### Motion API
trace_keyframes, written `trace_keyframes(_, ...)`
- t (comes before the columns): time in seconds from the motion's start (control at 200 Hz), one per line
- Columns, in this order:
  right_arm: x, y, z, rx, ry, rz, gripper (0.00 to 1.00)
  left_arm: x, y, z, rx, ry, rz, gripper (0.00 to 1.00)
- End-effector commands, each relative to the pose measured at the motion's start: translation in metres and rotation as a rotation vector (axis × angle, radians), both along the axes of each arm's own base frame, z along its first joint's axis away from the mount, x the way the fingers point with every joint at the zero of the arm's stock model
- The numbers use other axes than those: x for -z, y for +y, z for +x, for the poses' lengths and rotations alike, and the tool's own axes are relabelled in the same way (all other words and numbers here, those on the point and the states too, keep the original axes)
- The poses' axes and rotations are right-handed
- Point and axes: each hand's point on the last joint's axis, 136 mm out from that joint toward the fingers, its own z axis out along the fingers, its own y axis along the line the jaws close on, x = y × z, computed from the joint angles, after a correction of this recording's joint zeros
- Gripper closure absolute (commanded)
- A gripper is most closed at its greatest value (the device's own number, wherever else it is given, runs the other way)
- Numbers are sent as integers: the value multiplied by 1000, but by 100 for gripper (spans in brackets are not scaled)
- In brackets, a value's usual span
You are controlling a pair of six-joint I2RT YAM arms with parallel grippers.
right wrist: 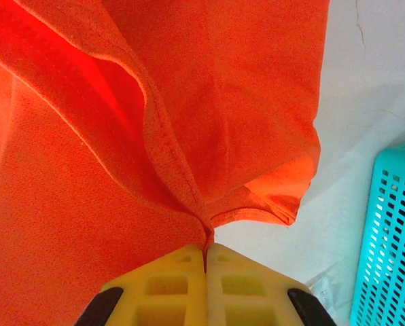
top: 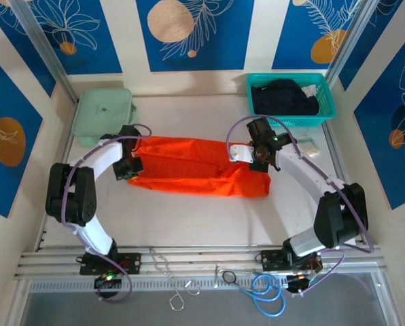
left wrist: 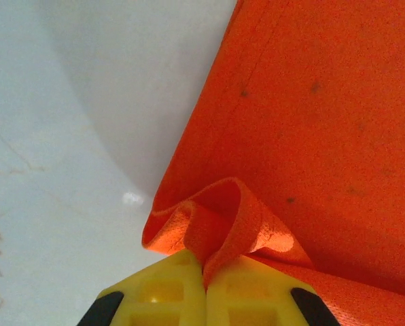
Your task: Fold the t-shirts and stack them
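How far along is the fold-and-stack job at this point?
Early. The orange shirt lies across the table as a long band, apparently folded once. In hand: the left gripper and right gripper are each shut on an end of it. Left: finishing that fold, then the black shirt, bunched in the teal basket; nothing is stacked.

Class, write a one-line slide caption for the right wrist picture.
Right pincer shut on a fold of the orange t-shirt, with a teal basket at the picture's right edge.
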Motion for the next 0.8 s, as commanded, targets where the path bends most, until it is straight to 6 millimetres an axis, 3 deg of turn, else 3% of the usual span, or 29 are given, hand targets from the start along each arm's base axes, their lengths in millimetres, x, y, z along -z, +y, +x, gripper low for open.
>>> trace_keyframes(0.0, -4, 4, 17, 28, -19, 43, 100, -5, 4, 11, 5, -9, 7, 100)
trace_keyframes(0.46, 44, -2, 58, 157, -22, 37, 100, 10, 16, 19, -26, 26, 35, 100)
trace_keyframes(0.795, 55, -8, 77, 215, -55, 35, 100, 24, 18, 20, -30, 56, 41, 100)
